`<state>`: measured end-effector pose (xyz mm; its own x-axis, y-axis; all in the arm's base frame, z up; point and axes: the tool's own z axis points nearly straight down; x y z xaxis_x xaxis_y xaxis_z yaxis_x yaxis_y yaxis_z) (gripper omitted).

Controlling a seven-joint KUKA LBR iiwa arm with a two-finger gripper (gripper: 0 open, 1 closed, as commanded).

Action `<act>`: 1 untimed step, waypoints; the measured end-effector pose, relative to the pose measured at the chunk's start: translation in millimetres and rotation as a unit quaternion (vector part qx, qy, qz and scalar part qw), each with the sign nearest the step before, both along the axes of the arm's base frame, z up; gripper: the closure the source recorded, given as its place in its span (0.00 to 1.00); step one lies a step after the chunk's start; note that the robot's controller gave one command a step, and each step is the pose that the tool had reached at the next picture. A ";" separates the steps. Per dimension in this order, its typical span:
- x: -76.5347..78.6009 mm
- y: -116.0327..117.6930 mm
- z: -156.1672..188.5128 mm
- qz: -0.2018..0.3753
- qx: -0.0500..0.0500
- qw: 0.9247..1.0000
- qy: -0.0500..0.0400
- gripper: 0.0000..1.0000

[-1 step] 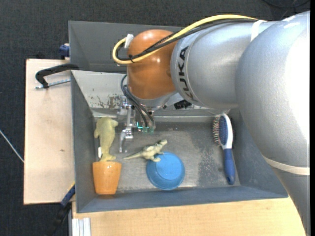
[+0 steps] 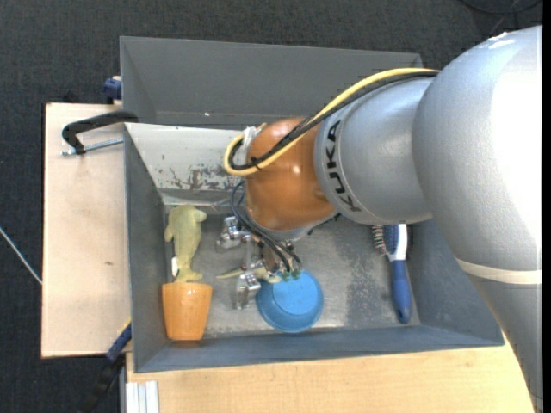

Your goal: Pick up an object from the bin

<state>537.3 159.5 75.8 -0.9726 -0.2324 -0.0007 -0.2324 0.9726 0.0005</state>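
Observation:
My gripper [image 2: 236, 261] hangs low over the bin floor near the front, left of the middle. Its two metal fingers stand apart, open, with a thin pale yellow-green thing between them, by the front finger. A blue round bowl [image 2: 293, 305] lies just right of the front finger, touching or nearly touching it. To the gripper's left, a pale yellow-green dolphin-shaped toy [image 2: 184, 239] lies lengthwise along the left wall. An orange cup [image 2: 185, 311] stands in the front left corner, its rim against the toy's tail.
A blue-handled brush [image 2: 399, 274] with white bristles lies along the right side of the bin floor. The arm with its orange cover reaches in from the right and hides the middle and back of the floor.

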 end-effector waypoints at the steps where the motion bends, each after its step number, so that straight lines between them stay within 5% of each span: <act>1: 11.7 -66.0 0.4 0.040 0.001 0.999 -0.003 0.00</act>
